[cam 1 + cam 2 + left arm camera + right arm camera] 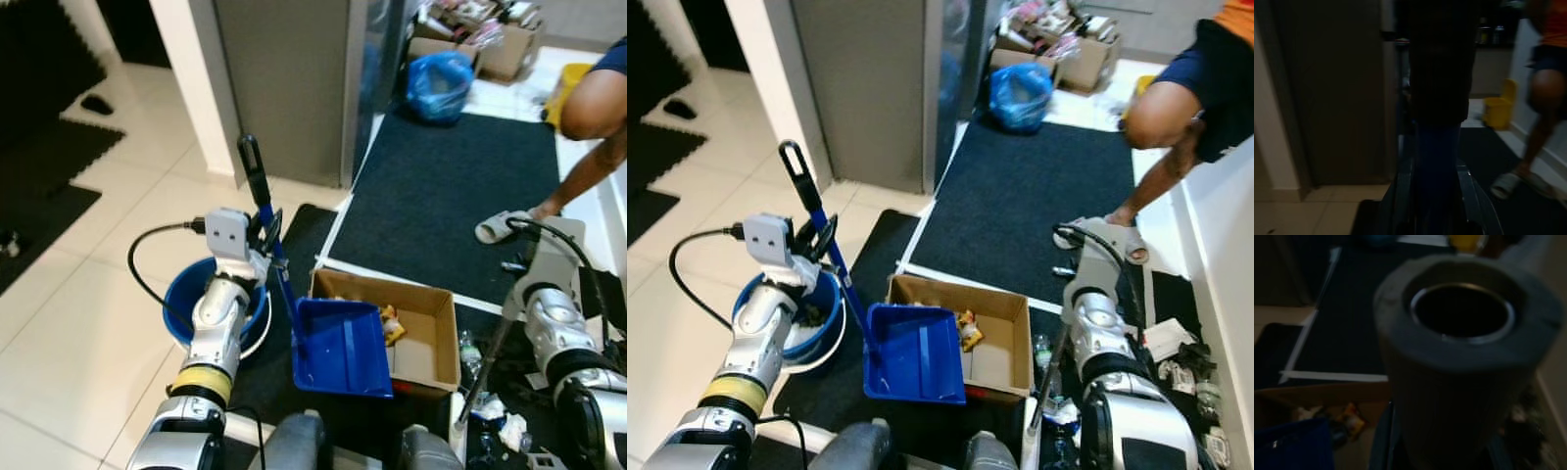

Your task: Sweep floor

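Left pincer [266, 233]: raised in front of the robot, its black fingers closed around the blue shaft of the dustpan handle [257, 186], just below the black grip; the left wrist view looks straight up this shaft between the fingers. Blue dustpan [341, 348]: pan end tilted down, resting over the front edge of an open cardboard box [431, 338] on a dark mat [294, 294]. Box contents: a few scraps of yellow and mixed litter [390, 323] at the pan's far edge. Blue bucket [186, 294]: on the white tile floor [88, 323], behind the left forearm, beside the mat. Right pincer: grip state cannot be told from the head views; the right wrist view shows a grey tubular broom handle [1464, 357] end-on, held close against the camera. The broom handle runs down beside the right arm to loose litter [500, 421] on the floor at the robot's right. Further off: a large dark carpet [451, 186], a blue bag [439, 83], a grey cabinet [294, 78]. A person's leg [1161, 147] and sandalled foot stand at the carpet's right edge.
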### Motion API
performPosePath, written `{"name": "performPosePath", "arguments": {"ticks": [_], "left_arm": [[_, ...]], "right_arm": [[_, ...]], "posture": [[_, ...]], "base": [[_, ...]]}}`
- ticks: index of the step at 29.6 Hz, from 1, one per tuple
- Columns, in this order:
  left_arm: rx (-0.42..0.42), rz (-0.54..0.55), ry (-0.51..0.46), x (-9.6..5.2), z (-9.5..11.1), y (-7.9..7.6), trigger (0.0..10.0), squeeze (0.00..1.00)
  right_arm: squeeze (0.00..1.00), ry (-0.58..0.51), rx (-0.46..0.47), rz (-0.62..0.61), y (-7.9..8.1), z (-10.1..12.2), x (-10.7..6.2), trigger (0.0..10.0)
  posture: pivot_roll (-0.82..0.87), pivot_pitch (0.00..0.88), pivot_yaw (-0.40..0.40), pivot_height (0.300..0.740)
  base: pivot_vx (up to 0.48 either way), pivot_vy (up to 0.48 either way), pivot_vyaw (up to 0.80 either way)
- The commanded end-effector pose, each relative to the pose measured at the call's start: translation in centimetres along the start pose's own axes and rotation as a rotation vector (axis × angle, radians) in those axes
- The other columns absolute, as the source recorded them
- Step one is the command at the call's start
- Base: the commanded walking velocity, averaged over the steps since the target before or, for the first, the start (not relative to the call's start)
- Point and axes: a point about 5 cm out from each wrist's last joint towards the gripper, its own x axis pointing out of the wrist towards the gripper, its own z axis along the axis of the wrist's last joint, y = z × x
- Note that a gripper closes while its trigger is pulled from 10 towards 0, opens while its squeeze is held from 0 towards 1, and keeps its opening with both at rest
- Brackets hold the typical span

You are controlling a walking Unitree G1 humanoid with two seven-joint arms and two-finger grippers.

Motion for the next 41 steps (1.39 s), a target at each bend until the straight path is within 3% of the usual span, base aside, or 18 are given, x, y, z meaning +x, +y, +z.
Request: {"name": "performPosePath", "arguments": {"ticks": [1, 20, 30, 41], "left_arm": [[-0.004, -0.007, 0.007, 0.0, 0.0, -0.1, 10.0, 0.00], [-0.026, -0.028, -0.013, 0.4, 0.5, -0.7, 10.0, 0.00], [-0.038, -0.079, -0.127, 1.6, 3.5, -1.7, 10.0, 0.00], [-0.047, -0.086, -0.047, 0.6, 1.7, -2.1, 10.0, 0.00]], "right_arm": [[0.00, 0.018, -0.014, -0.004, -0.2, -0.2, 0.0, 10.0], [0.00, 0.028, -0.025, -0.006, -0.3, -0.4, -0.1, 10.0], [0.00, 0.036, -0.023, -0.006, -0.2, -0.7, -0.1, 10.0], [0.00, 0.044, -0.024, -0.005, -0.2, -1.0, -0.2, 10.0]], "posture": [[0.17, 0.000, -0.028, 0.740], [0.17, 0.000, -0.028, 0.740], [0.18, 0.000, -0.030, 0.740], [0.18, 0.000, -0.026, 0.740]], "base": [[-0.292, 0.000, 0.00], [-0.291, 0.000, 0.00], [-0.292, 0.000, 0.00], [-0.290, 0.000, 0.00]]}}
